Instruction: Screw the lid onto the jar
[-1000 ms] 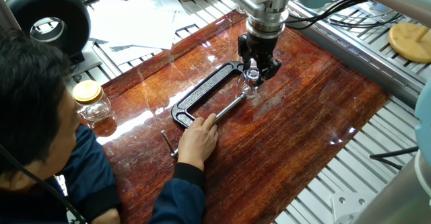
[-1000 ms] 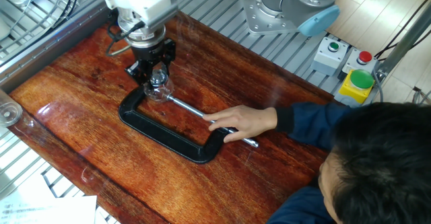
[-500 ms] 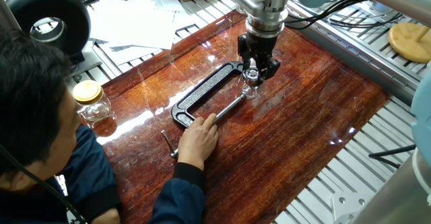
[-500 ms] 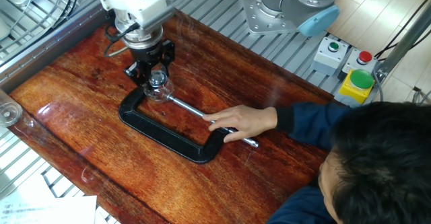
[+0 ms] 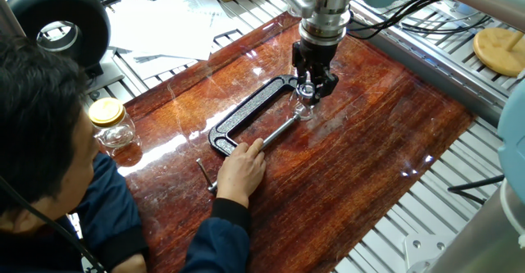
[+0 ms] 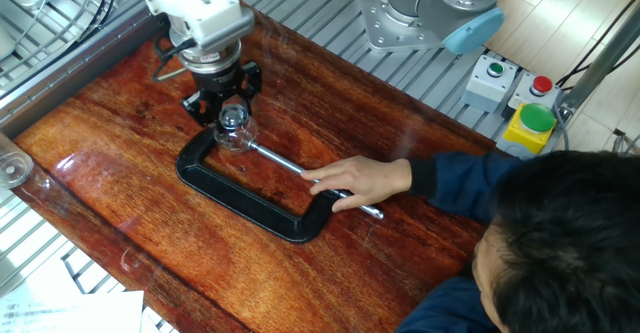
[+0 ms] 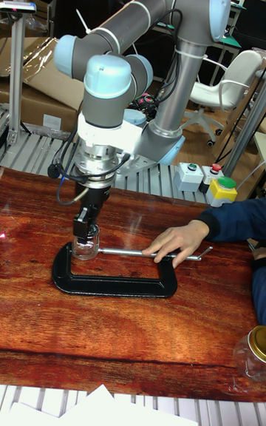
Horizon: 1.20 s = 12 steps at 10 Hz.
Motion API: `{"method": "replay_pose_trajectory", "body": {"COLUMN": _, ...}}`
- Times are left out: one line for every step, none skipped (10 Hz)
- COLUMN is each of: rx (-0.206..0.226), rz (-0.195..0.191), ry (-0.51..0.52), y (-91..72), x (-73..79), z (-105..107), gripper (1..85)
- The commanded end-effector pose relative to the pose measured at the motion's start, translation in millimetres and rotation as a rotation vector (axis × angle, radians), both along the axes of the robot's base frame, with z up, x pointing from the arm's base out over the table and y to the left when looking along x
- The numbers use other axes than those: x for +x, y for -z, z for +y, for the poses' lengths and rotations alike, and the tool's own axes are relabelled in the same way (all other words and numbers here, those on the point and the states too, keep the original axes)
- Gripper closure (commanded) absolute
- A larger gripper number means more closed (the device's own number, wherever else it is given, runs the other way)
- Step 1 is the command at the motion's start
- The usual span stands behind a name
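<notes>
The tiny clear jar (image 5: 304,110) (image 6: 236,135) (image 7: 84,249) stands upright on the wooden table, pinched in the mouth of a black C-clamp (image 5: 246,116) (image 6: 238,199) (image 7: 111,282). The small transparent lid (image 5: 307,91) (image 6: 232,117) (image 7: 85,231) sits on the jar's mouth. My gripper (image 5: 311,84) (image 6: 229,107) (image 7: 85,223) points straight down over the jar, its black fingers shut on the lid. The fingers hide only small parts of the lid's edge.
A person's hand (image 5: 243,166) (image 6: 366,180) (image 7: 174,241) rests on the clamp's screw rod. A bigger yellow-lidded jar (image 5: 111,124) (image 7: 256,353) stands at the table's edge near the person. Button boxes (image 6: 527,123) sit beside the arm's base.
My gripper has turned a little about its vertical axis while staying over the jar. The jar, the clamp and the hand have not moved.
</notes>
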<state>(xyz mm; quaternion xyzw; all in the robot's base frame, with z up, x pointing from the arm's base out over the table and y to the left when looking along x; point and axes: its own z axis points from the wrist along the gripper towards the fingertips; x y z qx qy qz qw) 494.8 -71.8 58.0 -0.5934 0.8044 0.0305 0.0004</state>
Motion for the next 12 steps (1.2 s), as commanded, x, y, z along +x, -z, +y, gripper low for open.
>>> {"method": "replay_pose_trajectory", "body": {"rx": 0.020, "rz": 0.027, "ry": 0.133, "y": -0.8, "x": -1.5, "z": 4.4, "gripper": 44.7}}
{"method": "replay_pose_trajectory", "body": {"rx": 0.019, "rz": 0.030, "ry": 0.159, "y": -0.8, "x": -1.5, "z": 4.2, "gripper": 44.7}}
{"method": "replay_pose_trajectory", "body": {"rx": 0.018, "rz": 0.033, "ry": 0.182, "y": -1.1, "x": -1.7, "z": 4.0, "gripper": 44.7}}
{"method": "replay_pose_trajectory", "body": {"rx": 0.017, "rz": 0.032, "ry": 0.196, "y": -1.3, "x": -1.2, "z": 3.7, "gripper": 44.7}}
{"method": "replay_pose_trajectory", "body": {"rx": 0.017, "rz": 0.030, "ry": 0.211, "y": -1.2, "x": -0.4, "z": 3.6, "gripper": 44.7}}
{"method": "replay_pose_trajectory", "body": {"rx": 0.018, "rz": 0.032, "ry": 0.237, "y": -1.3, "x": -0.4, "z": 4.1, "gripper": 44.7}}
{"method": "replay_pose_trajectory", "body": {"rx": 0.019, "rz": 0.030, "ry": 0.262, "y": -1.0, "x": 0.8, "z": 4.6, "gripper": 44.7}}
{"method": "replay_pose_trajectory", "body": {"rx": 0.018, "rz": 0.030, "ry": 0.283, "y": -0.8, "x": 1.3, "z": 4.7, "gripper": 44.7}}
{"method": "replay_pose_trajectory", "body": {"rx": 0.018, "rz": 0.030, "ry": 0.302, "y": -0.8, "x": 1.7, "z": 4.6, "gripper": 44.7}}
{"method": "replay_pose_trajectory", "body": {"rx": 0.020, "rz": 0.032, "ry": 0.326, "y": -1.0, "x": 1.7, "z": 5.3, "gripper": 44.7}}
{"method": "replay_pose_trajectory", "body": {"rx": 0.023, "rz": 0.034, "ry": 0.355, "y": -1.2, "x": 1.6, "z": 6.4, "gripper": 44.7}}
{"method": "replay_pose_trajectory", "body": {"rx": 0.023, "rz": 0.032, "ry": 0.374, "y": -1.2, "x": 2.4, "z": 6.5, "gripper": 44.3}}
